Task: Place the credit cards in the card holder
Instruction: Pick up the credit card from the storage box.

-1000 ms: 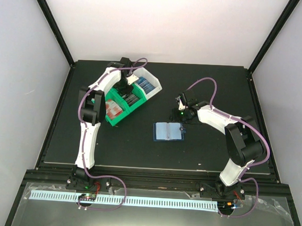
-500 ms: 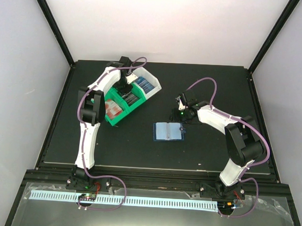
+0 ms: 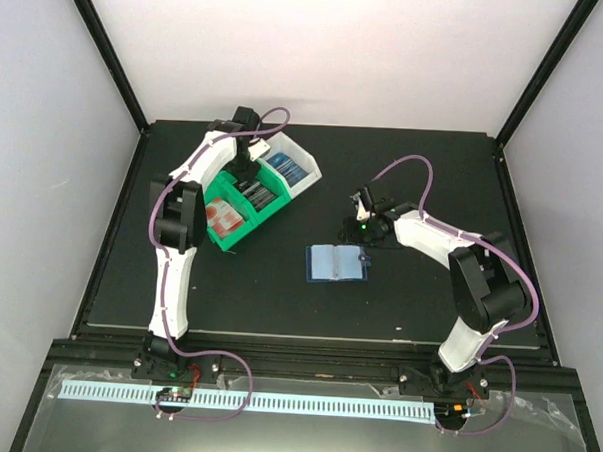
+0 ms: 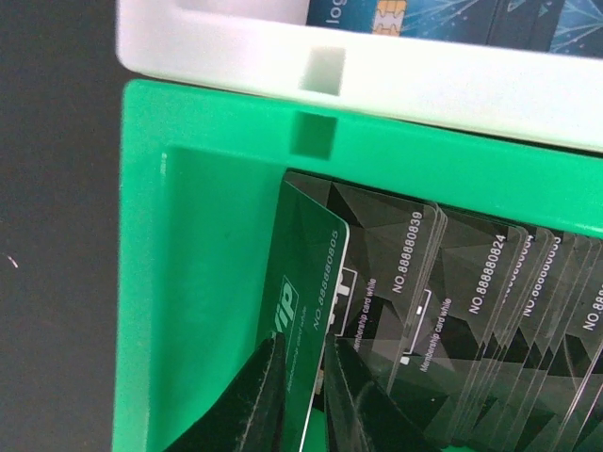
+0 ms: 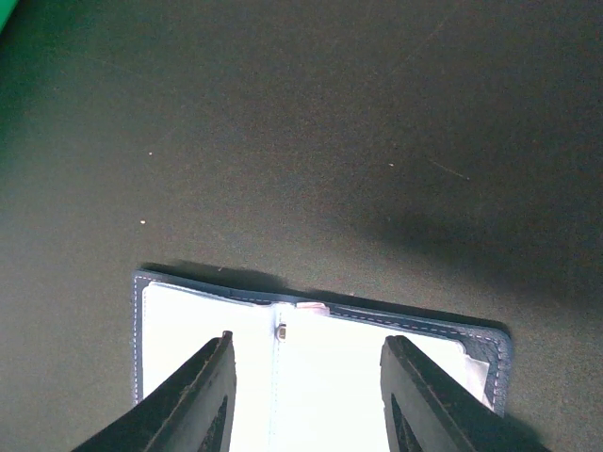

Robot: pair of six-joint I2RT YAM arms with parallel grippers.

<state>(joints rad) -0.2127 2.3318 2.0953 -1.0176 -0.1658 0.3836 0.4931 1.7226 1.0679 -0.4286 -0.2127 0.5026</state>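
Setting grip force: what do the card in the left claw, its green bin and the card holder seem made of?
Dark card: glossy plastic, likely; it mirrors the green wall. Green bin: smooth moulded plastic, slight sheen. Card holder: stitched leather or imitation; can't tell which.

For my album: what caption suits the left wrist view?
Left tool part open around one credit card inside the green bin.

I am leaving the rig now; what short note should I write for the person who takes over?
Left claw: part open around one dark card, upright in the bin's middle part beside other cards.
Right claw: open, by the holder.
Holder lies open; no card seen in it.
Done: no card gripped yet.
Left: grip and lift one card, slide it into the holder, then the rest.
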